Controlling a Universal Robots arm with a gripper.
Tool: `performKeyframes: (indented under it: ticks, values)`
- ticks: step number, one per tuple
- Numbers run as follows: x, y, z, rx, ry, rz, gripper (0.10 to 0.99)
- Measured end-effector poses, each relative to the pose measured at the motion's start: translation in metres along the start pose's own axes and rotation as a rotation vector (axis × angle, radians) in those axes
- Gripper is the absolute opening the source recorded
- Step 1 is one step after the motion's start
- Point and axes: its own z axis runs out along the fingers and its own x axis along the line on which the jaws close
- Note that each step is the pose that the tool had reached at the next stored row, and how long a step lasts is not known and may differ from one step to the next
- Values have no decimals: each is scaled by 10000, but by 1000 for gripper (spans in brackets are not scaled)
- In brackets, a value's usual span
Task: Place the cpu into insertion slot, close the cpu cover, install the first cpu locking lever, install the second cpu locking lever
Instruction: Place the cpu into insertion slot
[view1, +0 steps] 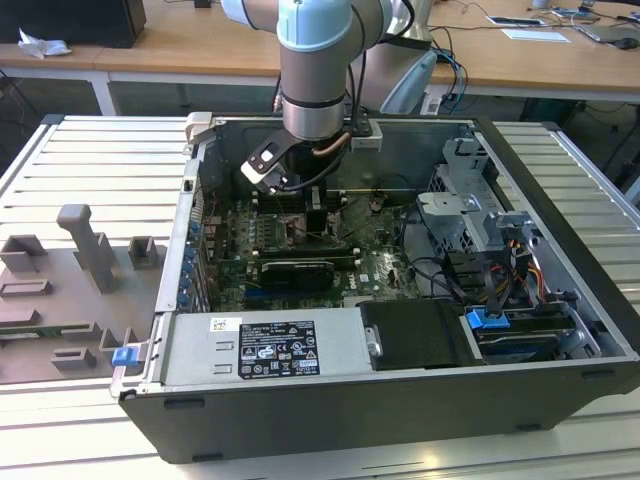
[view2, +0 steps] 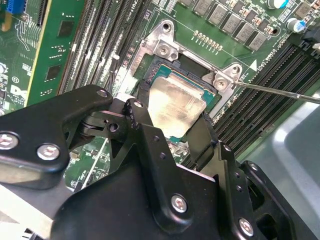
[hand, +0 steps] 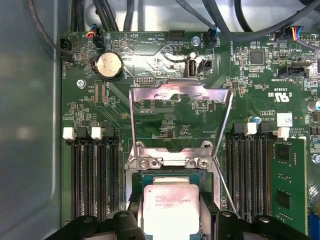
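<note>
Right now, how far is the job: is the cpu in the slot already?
Nothing finished yet. The gripper holds the cpu at the slot; whether it is seated I cannot tell. The cover stands open and a lever is unlatched, so those remain.

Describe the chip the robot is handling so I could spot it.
Inside the open case, find the green board. Between its long black slots lies a square socket with a silver rim. The cpu is the flat, pale silvery square at its middle, gripped by the black tool; nothing nearby is as plain and smooth.
</note>
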Motion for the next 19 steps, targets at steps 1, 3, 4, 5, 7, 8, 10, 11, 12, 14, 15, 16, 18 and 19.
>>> performKeyframes:
  ticks: [1, 3, 4, 5, 7, 8, 10, 11, 12, 14, 15, 16, 18, 19]
  values:
    - [0, 0, 0, -1, 1, 0, 541]
    - [2, 1, 5, -10, 15, 1, 541]
    - [2, 1, 5, -7, 10, 1, 553]
    - [1, 0, 2, -3, 3, 0, 553]
    - [0, 1, -21, -2, 1, 1, 616]
    - [0, 2, -28, -2, 1, 1, 616]
    - [-1, 2, -30, -2, 1, 0, 533]
    - [-1, 2, -31, -2, 1, 0, 533]
    - [-1, 2, -31, -2, 1, 2, 533]
    - [-1, 1, -31, -1, 1, 4, 533]
    - [-2, 1, -32, -2, 1, 4, 533]
    - [-2, 2, -34, -1, -6, 4, 533]
    - [-2, 2, -35, -3, -20, 0, 533]
    - [-2, 2, -36, -2, -38, 3, 533]
